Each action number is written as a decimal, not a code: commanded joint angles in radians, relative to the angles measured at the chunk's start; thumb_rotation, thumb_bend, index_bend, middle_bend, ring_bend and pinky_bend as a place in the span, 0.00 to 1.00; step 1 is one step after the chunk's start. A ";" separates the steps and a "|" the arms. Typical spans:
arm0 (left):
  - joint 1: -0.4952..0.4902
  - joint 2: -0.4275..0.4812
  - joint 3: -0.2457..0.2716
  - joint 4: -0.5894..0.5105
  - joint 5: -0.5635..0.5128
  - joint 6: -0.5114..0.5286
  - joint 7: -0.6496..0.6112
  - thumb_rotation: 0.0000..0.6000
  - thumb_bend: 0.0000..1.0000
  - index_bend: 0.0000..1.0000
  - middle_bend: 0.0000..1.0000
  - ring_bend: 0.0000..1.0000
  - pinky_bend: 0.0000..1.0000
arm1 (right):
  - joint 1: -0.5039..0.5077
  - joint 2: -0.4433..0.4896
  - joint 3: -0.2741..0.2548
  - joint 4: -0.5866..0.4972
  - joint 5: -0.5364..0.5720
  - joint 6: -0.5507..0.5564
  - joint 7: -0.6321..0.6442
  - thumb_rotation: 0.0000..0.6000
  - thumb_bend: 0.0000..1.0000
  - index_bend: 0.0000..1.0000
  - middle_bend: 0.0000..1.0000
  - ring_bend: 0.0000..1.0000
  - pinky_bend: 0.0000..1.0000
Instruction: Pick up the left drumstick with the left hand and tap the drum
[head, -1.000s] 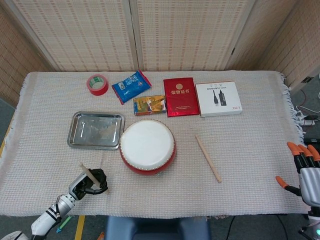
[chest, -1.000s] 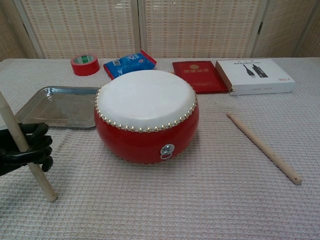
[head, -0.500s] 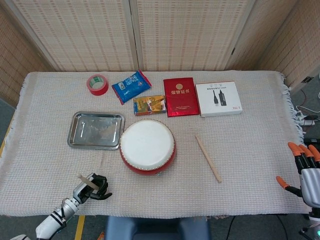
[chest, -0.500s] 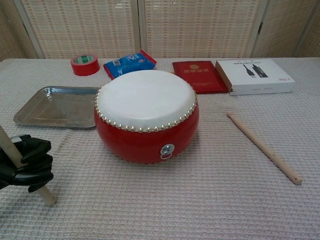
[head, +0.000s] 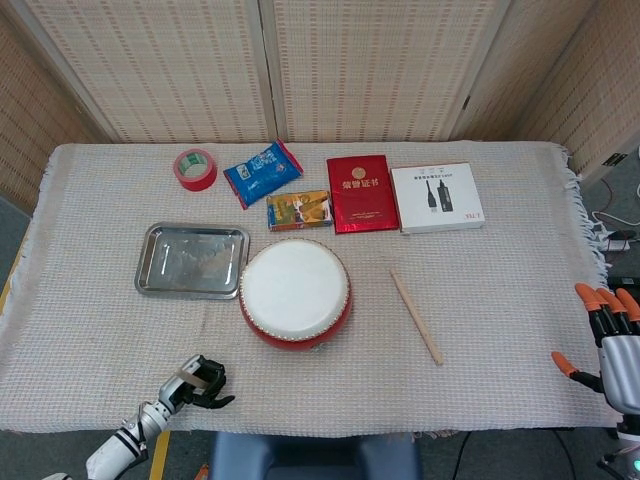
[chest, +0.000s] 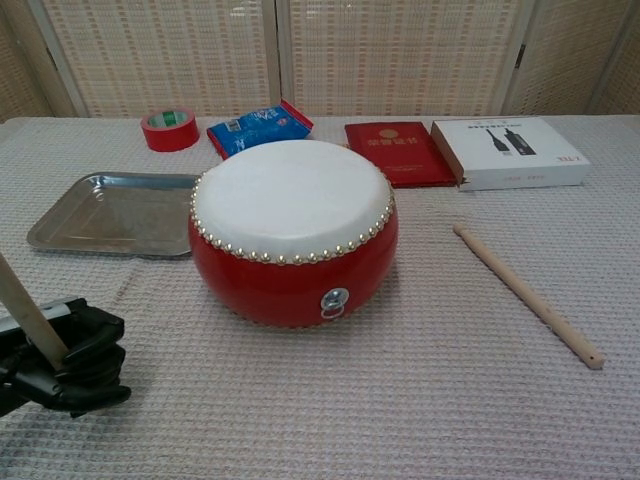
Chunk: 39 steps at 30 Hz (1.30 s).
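Red booklet (head: 361, 193) with gold characters, white box (head: 436, 197) picturing cable, writing unreadable

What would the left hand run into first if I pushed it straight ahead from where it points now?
Probably the red drum. The left hand, gripping the left drumstick, seems aimed toward the drum's near side, with only bare cloth between; its exact heading and depth are hard to judge.

left drumstick (chest: 28, 312): top cut off | right hand (head: 612, 345): partly cropped
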<state>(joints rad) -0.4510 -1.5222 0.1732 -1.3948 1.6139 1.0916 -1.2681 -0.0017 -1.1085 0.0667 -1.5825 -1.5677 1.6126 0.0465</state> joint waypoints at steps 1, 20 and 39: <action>0.004 -0.009 -0.003 0.010 -0.006 -0.001 0.008 1.00 0.26 0.91 0.95 0.87 0.80 | -0.001 0.000 0.000 0.001 0.001 0.001 0.000 1.00 0.16 0.00 0.11 0.00 0.07; 0.030 -0.051 -0.030 0.059 -0.034 0.011 0.135 1.00 0.74 1.00 1.00 1.00 1.00 | 0.000 -0.001 0.000 0.003 -0.005 0.003 0.003 1.00 0.16 0.00 0.11 0.00 0.07; -0.117 0.243 -0.280 -0.128 -0.218 -0.033 0.831 1.00 0.77 1.00 1.00 1.00 1.00 | 0.013 0.022 0.020 -0.005 -0.030 0.030 -0.009 1.00 0.15 0.00 0.11 0.00 0.07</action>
<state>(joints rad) -0.5189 -1.3468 -0.0272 -1.4697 1.4848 1.0906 -0.6691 0.0112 -1.0866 0.0862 -1.5870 -1.5974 1.6424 0.0380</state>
